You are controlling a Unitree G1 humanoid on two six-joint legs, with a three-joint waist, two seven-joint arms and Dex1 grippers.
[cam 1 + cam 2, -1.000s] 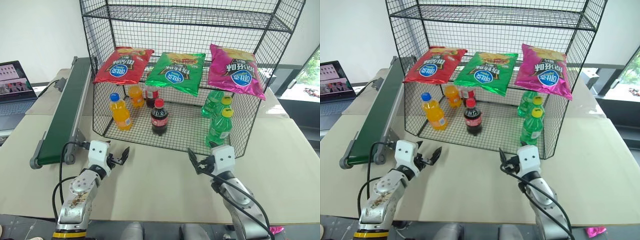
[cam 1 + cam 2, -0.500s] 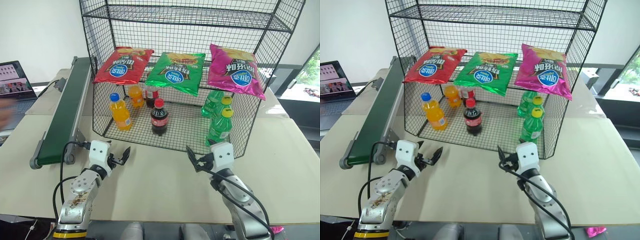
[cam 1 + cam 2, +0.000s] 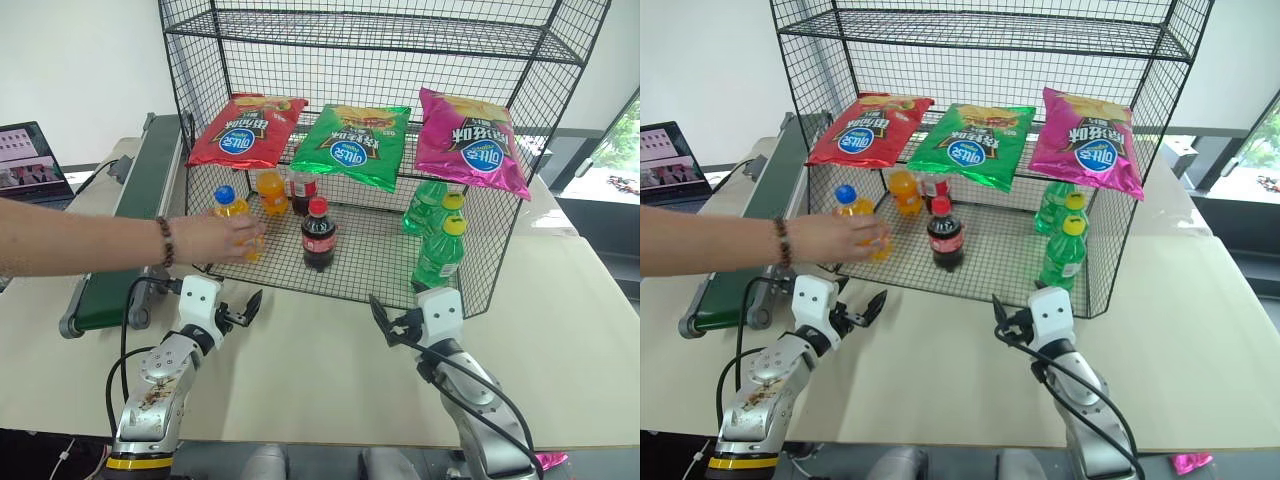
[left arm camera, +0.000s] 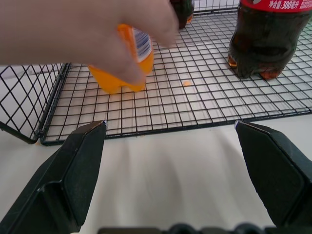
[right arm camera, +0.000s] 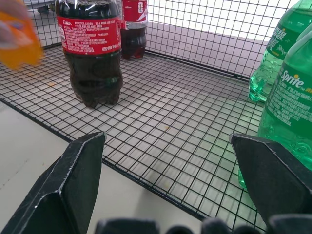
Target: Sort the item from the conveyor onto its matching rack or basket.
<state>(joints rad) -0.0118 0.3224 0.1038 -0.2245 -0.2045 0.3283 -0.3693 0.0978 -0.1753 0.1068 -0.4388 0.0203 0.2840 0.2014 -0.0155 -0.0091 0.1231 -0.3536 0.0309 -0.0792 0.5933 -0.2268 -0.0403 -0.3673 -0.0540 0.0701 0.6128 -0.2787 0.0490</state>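
table, wire cage (image 3: 520,215): person's hand (image 3: 215,238) grips orange soda bottle (image 3: 232,208) beyond spread left gripper (image 3: 245,311); right gripper (image 3: 385,322) spread.

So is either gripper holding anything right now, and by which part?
No. The left gripper and right gripper both hover open and empty. A person's hand grips the small orange soda bottle with blue cap around its body.

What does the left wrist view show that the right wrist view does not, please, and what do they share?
Left wrist view: more of a person's hand wrapped around the orange soda bottle. Right wrist view: the green bottles. Both: the front cola bottle, a second cola bottle further back, the rack floor, and an open gripper in front of the rack.
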